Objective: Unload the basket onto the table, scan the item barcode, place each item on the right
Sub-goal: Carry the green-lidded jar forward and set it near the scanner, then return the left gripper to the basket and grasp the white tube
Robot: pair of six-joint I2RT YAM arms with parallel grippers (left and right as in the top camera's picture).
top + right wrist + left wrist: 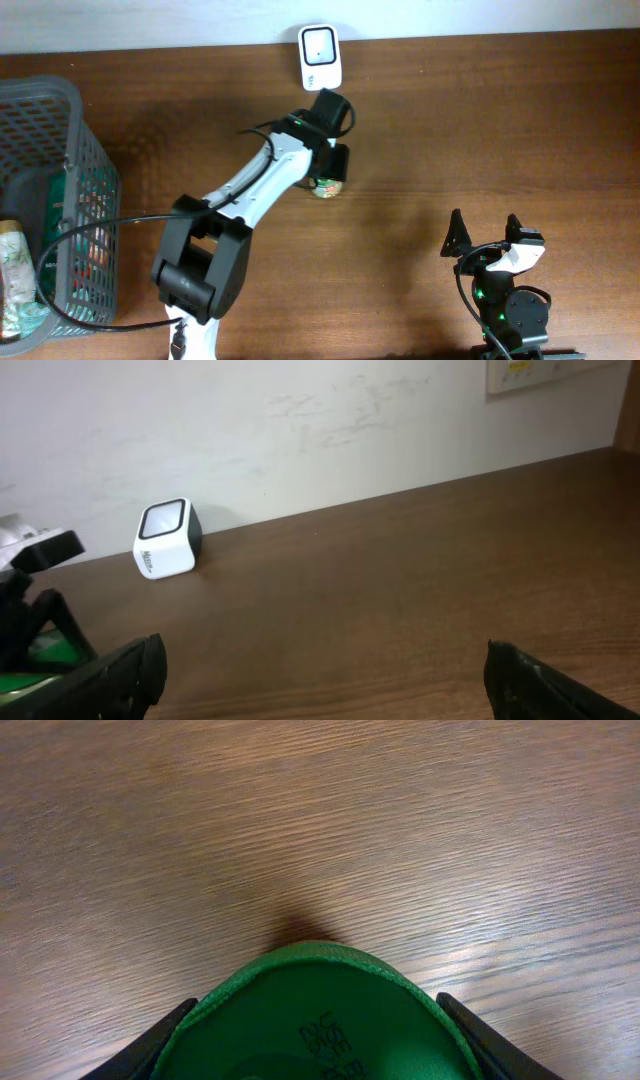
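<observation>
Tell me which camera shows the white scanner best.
The right wrist view: the scanner stands by the wall, angled so its window and side both show. The overhead view shows it small, from above, at the far edge of the table. The left wrist view misses it, filled by the green item and table.

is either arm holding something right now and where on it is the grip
The left gripper holds a green-lidded container, jaws pressed on opposite sides at the lid end. The right gripper holds nothing.

The left arm (255,180) hides most of the green item (326,189); its lid print (335,1045) is cut off below.
</observation>
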